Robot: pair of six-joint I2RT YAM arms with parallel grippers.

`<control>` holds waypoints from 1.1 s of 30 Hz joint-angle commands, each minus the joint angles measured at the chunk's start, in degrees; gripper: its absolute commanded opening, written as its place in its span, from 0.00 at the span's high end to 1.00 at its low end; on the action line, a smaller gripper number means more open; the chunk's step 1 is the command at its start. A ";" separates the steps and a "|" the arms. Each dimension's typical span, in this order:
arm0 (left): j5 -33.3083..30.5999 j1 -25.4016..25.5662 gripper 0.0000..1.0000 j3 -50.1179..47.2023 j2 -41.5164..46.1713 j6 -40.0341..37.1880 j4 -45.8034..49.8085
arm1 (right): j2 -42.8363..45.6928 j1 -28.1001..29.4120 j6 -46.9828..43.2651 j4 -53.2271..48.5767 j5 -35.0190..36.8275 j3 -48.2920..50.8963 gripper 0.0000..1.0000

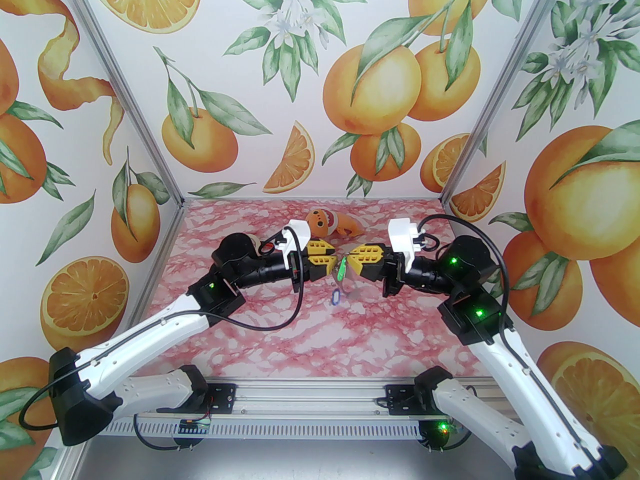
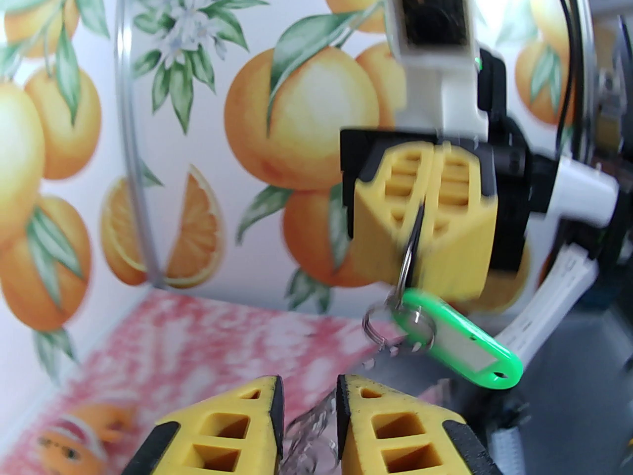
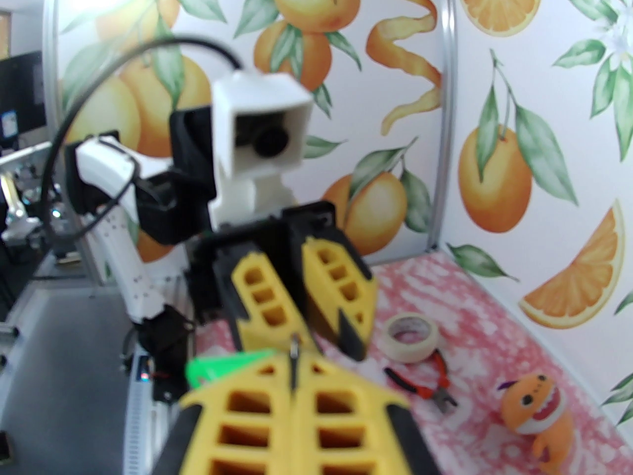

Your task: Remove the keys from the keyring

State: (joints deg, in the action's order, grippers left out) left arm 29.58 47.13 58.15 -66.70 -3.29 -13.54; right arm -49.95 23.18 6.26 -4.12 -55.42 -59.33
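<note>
Right gripper (image 2: 420, 225) pinching keyring (image 2: 406, 265), green key (image 2: 462, 342) dangling below it; I see left gripper (image 2: 309, 399) slightly spread

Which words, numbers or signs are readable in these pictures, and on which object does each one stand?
No text can be read.
Green key tag: its white label looks blank.
Blue key tag: too small to read.
Tape roll: faint marks inside the core, too blurred to read.
</note>
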 commanded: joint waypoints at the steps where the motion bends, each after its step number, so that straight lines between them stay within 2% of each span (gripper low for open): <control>1: 0.18 -0.28 0.64 -0.50 1.48 -9.78 -0.90 | -0.63 -0.07 3.54 3.60 -4.49 -1.85 1.00; 8: 5.72 -0.28 0.54 1.22 -0.16 -13.77 -1.75 | -1.65 -0.07 5.40 3.50 -6.93 -1.76 1.00; 11: 10.59 -0.28 0.54 1.48 -0.86 -13.59 -3.13 | -2.04 -0.09 5.88 3.72 -7.51 -1.71 1.00; 14: 12.34 -0.20 0.54 2.28 -1.71 -13.12 -3.33 | -2.76 -0.06 6.35 4.14 -9.14 -1.75 1.00; 24: 17.18 -0.17 0.65 2.58 -2.29 -14.25 -4.50 | -4.27 -0.18 6.24 3.14 -11.20 -2.68 1.00; 26: 16.75 -0.20 0.70 2.83 -2.49 -14.72 -3.46 | -4.16 -0.24 5.90 2.80 -11.20 -2.90 1.00; 33: 16.02 -0.20 0.78 2.36 -1.68 -16.72 -1.51 | -4.05 -0.33 5.55 2.09 -11.21 -3.16 1.00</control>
State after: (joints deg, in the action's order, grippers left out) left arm 44.58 47.00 59.24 -68.79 -18.31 -15.99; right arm -54.11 23.16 12.21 -2.83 -65.41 -60.64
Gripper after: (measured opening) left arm 0.231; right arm 0.045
